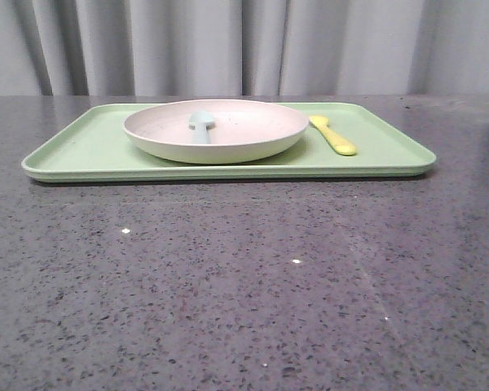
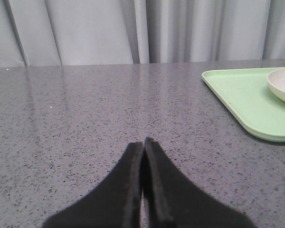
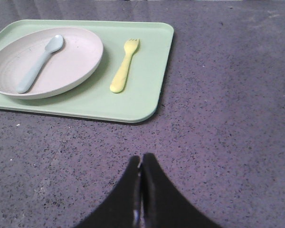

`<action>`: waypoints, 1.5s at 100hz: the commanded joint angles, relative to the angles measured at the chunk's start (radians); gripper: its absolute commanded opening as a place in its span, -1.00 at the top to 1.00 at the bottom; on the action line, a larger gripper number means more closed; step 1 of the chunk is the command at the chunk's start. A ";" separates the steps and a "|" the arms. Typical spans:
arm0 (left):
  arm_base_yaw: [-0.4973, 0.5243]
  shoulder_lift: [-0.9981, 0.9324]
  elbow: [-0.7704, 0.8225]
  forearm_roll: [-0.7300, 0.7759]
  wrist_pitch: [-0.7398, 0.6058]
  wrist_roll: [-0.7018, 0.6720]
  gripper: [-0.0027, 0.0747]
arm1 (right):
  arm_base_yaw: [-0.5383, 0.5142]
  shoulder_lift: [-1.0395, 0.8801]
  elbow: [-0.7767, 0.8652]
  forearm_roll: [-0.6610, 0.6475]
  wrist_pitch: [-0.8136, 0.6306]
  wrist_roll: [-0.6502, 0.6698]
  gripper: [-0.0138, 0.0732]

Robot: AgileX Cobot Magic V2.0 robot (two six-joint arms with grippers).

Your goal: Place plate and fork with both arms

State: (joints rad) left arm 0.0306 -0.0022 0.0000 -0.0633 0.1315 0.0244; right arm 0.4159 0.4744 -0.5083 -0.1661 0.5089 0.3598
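Even, diffuse light fills all three views, moderately bright and without hard glare. The speckled bench [image 1: 244,285] shows only a few pinpoint highlights and a faint sheen toward the curtain [image 1: 244,45]. A thin, soft shadow lies under the tray's [image 1: 81,151] near edge, and another beside the plate [image 3: 85,52]. The front view is slightly soft and grainy. In both wrist views the near black hands, left hand [image 2: 143,142] and right hand [image 3: 141,159], look blurred.
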 commanded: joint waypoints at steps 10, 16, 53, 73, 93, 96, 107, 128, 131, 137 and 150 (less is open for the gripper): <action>-0.002 -0.033 0.013 -0.009 -0.075 -0.012 0.98 | -0.004 0.002 -0.028 -0.023 -0.073 -0.006 0.84; -0.002 -0.033 0.013 -0.009 -0.075 -0.012 0.98 | -0.004 0.002 -0.028 -0.023 -0.073 -0.006 0.84; -0.002 -0.033 0.013 -0.009 -0.075 -0.012 0.98 | -0.004 0.002 -0.028 -0.023 -0.073 -0.006 0.84; -0.002 -0.033 0.013 -0.009 -0.075 -0.012 0.98 | -0.004 0.002 -0.028 -0.023 -0.073 -0.006 0.84; -0.002 -0.033 0.013 -0.009 -0.075 -0.012 0.98 | -0.004 0.002 -0.028 -0.023 -0.073 -0.006 0.84; -0.002 -0.033 0.013 -0.009 -0.075 -0.012 0.98 | -0.004 0.002 -0.028 -0.023 -0.073 -0.006 0.84; -0.002 -0.033 0.013 -0.009 -0.075 -0.012 0.98 | -0.004 0.002 -0.028 -0.023 -0.073 -0.006 0.84; -0.002 -0.033 0.013 -0.009 -0.075 -0.012 0.98 | -0.004 0.002 -0.026 -0.035 -0.069 -0.006 0.84; -0.002 -0.033 0.013 -0.009 -0.075 -0.012 0.98 | -0.004 0.002 -0.024 -0.041 -0.069 -0.006 0.84; -0.002 -0.033 0.013 -0.009 -0.075 -0.012 0.98 | -0.004 0.002 -0.020 -0.058 -0.070 -0.006 0.84; -0.002 -0.033 0.013 -0.009 -0.075 -0.012 0.98 | -0.035 0.002 0.011 -0.062 -0.127 -0.014 0.84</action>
State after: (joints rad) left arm 0.0306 -0.0022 0.0000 -0.0633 0.1353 0.0229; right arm 0.4044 0.4744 -0.4888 -0.2017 0.4927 0.3598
